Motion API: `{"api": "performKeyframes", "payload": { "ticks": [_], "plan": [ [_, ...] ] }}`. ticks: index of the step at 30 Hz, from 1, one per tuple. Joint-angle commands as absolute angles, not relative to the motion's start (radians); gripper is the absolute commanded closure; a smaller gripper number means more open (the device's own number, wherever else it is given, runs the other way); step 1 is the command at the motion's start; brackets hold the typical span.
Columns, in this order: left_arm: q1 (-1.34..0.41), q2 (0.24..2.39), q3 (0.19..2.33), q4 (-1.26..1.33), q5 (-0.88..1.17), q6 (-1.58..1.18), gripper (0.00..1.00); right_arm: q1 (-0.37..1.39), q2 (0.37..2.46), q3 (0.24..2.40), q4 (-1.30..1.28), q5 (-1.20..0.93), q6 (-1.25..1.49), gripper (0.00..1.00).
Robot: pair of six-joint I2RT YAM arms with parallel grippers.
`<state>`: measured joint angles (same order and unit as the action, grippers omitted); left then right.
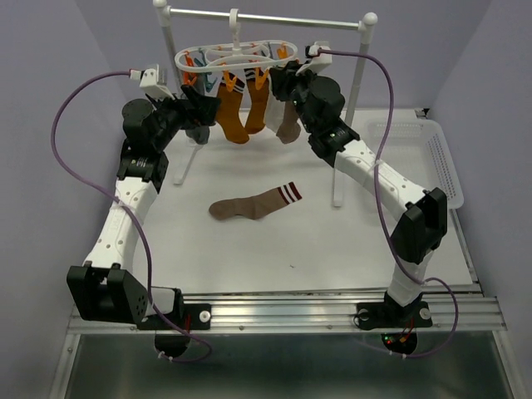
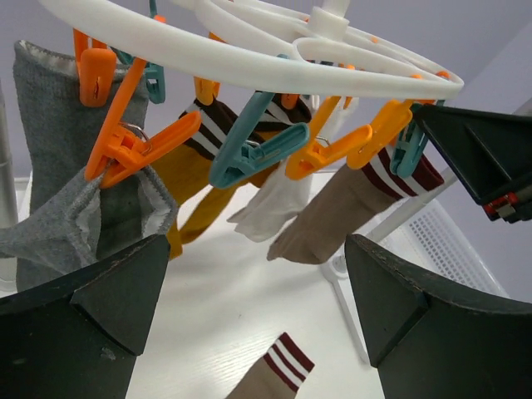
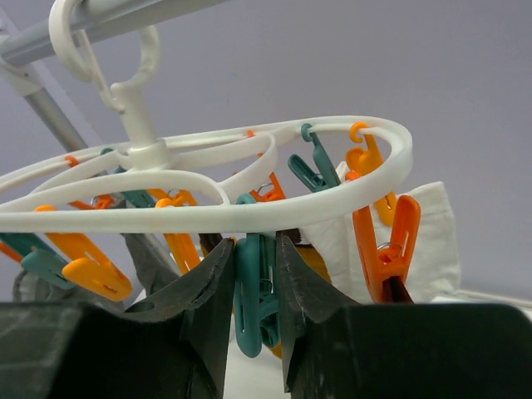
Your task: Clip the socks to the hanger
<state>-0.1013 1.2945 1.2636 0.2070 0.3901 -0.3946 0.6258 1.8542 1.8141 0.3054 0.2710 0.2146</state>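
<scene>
While one brown striped sock point(image 1: 253, 204) lies unclipped near the middle of the white surface point(image 1: 332, 249), both arms reach up to the hanger point(image 1: 237, 56), which hangs by its hook from a rail point(image 1: 266, 18) at twelve o'clock. At the hanger's three o'clock side, the right tool point(image 3: 253, 274) is pinched narrowly onto a teal clip point(image 3: 252, 332), fingers pressed against either side, seemingly to squeeze its mouth apart for a sock. At nine o'clock the left tool point(image 2: 258, 287) stands fully spread and holds nothing, just in front of a grey sock point(image 2: 58, 108) caught in an orange clip point(image 2: 133, 145). Orange socks point(image 1: 234, 112) and others dangle, already fastened. A white perforated basket point(image 1: 440, 158) sits at three o'clock, and plain lilac walls close in the scene.
</scene>
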Motion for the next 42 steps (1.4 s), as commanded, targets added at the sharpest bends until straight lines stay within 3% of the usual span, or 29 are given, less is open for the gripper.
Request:
{"api": "performKeyframes", "payload": {
  "ticks": [1, 13, 18, 26, 35, 42],
  "plan": [
    [-0.103, 1.279, 1.321, 0.296, 0.374, -0.391, 0.01, 0.637, 1.795, 1.787, 0.35, 0.224, 0.195, 0.99],
    [-0.118, 1.092, 1.117, 0.206, 0.523, -0.112, 0.01, 0.657, 1.798, 1.775, 0.359, 0.227, 0.19, 0.99],
    [-0.3, 1.025, 0.967, 0.199, 0.539, 0.023, 0.01, 0.657, 1.796, 1.775, 0.36, 0.232, 0.183, 0.99],
    [-0.465, 1.302, 0.974, 0.158, 0.479, 0.07, 0.01, 0.657, 1.781, 1.773, 0.324, 0.238, 0.153, 0.99],
    [-0.509, 1.644, 1.107, 0.146, 0.335, 0.176, 0.01, 0.657, 1.779, 1.779, 0.296, 0.229, 0.156, 0.99],
    [-0.526, 1.784, 1.245, 0.141, 0.315, 0.235, 0.01, 0.657, 1.782, 1.775, 0.281, 0.219, 0.147, 0.99]
  ]
}}
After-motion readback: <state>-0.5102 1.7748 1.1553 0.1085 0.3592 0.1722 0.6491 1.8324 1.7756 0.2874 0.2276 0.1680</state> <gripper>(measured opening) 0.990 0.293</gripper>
